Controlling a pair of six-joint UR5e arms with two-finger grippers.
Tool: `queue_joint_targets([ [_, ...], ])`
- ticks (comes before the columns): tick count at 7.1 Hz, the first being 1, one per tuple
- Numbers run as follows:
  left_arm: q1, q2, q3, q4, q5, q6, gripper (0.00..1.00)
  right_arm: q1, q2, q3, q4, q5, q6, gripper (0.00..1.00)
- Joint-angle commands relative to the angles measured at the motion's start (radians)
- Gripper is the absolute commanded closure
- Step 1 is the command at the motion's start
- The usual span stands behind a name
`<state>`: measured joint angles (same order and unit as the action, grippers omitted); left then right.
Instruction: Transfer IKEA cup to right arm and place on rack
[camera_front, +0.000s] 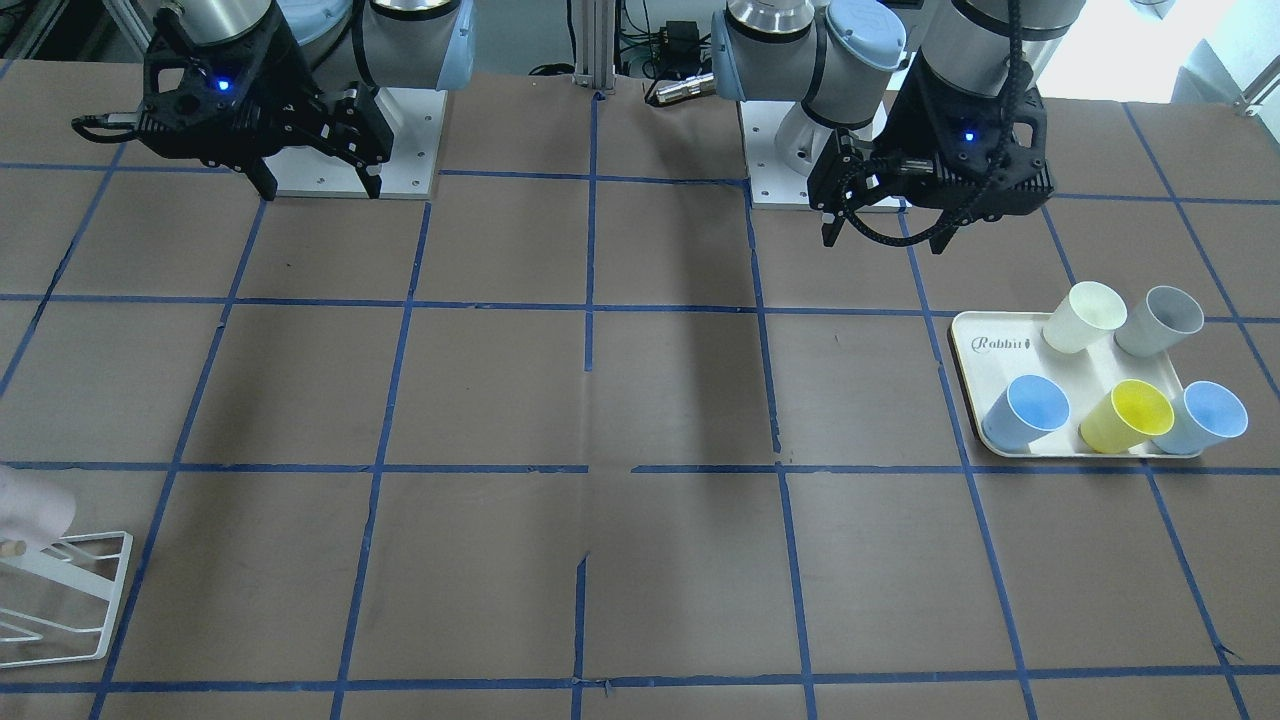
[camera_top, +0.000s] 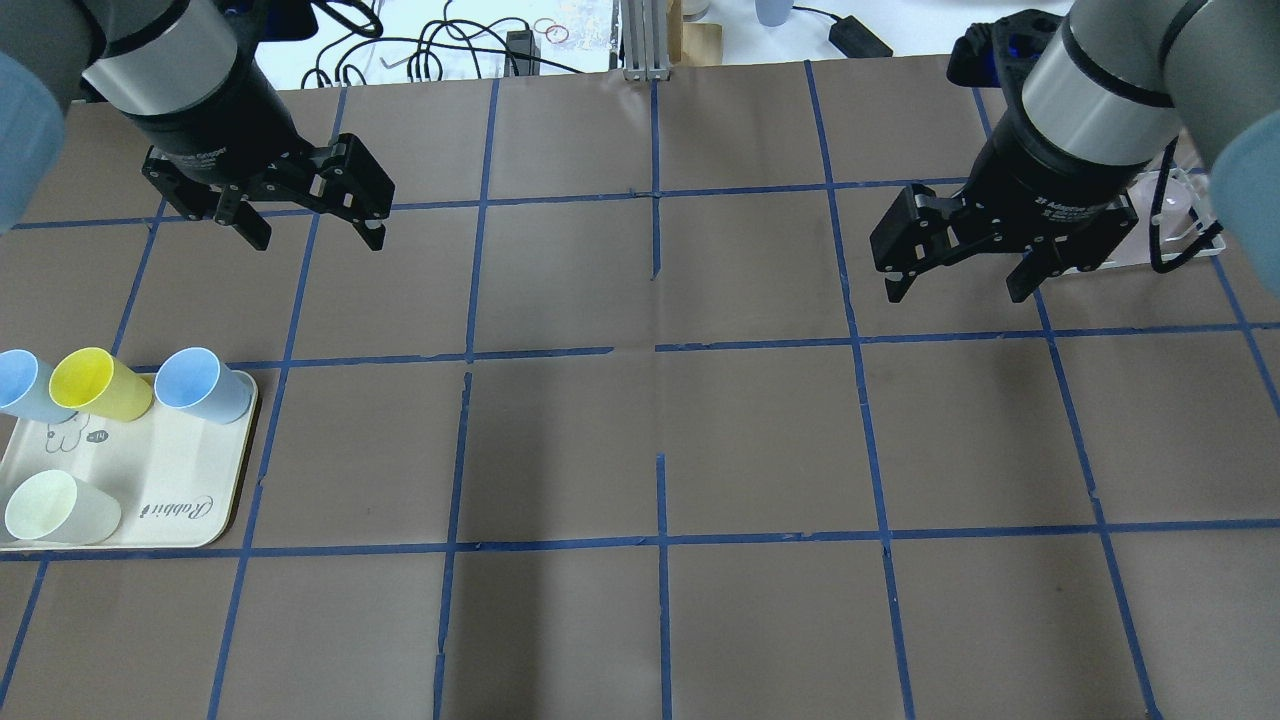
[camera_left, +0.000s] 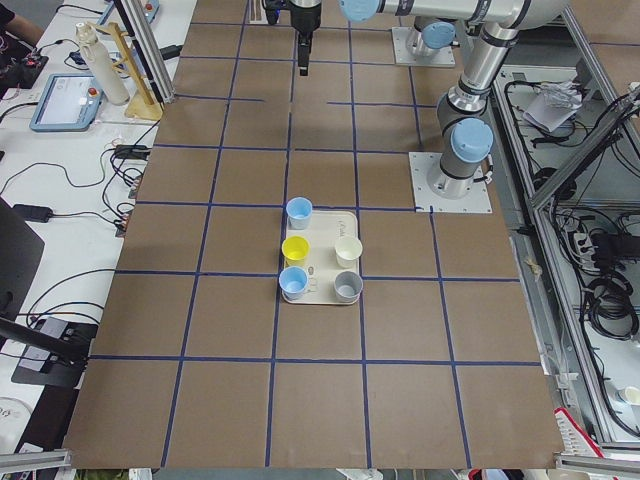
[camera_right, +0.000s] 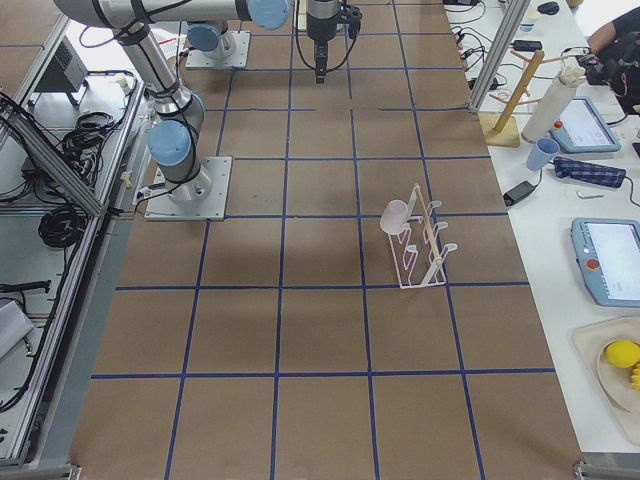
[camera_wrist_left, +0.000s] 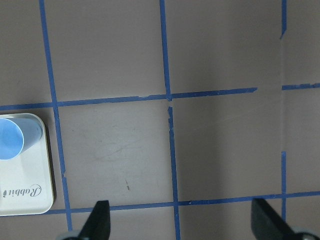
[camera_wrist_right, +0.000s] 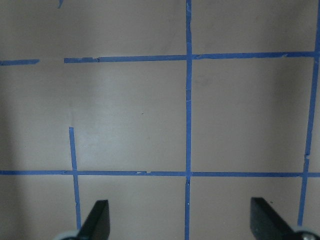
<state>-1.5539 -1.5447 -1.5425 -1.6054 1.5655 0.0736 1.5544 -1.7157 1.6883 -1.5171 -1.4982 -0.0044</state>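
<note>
Pink plastic on white wire: we see the pink cup (camera_right: 395, 215) sitting over one of the slanted rods of the rack (camera_right: 425, 245), out toward the table's far side on the robot's right. It shows again at the corner of the front view (camera_front: 30, 510), beside a rod's wooden tip. We judge the hand-over and the hanging done, so the step in hand is simply standing clear.

The right pincer (camera_top: 955, 290) hangs above bare table with its fingers spread wide and nothing between them. The left pincer (camera_top: 317, 240) is spread and empty too, raised beyond the tray (camera_top: 190, 480) with its five other cups.

To finish well, we would keep the right arm high and away from the rack, since a light cup perched on a thin rod could likely be knocked off by a passing finger or cable. Neither pincer has reason to dip toward the table.

The cup sits well apart from the right pincer — lower, and farther out from the robot.
</note>
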Motion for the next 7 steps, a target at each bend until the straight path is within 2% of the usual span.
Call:
queue_joint_targets([
  [1, 0.0, 0.001, -0.002, 0.001, -0.001, 0.0, 0.0, -0.002, -0.019, 0.037, -0.011, -0.032, 0.014, 0.0],
  [7, 0.0, 0.002, -0.004, 0.001, 0.001, -0.002, 0.0, -0.014, -0.033, 0.03, -0.005, -0.063, 0.021, 0.0],
])
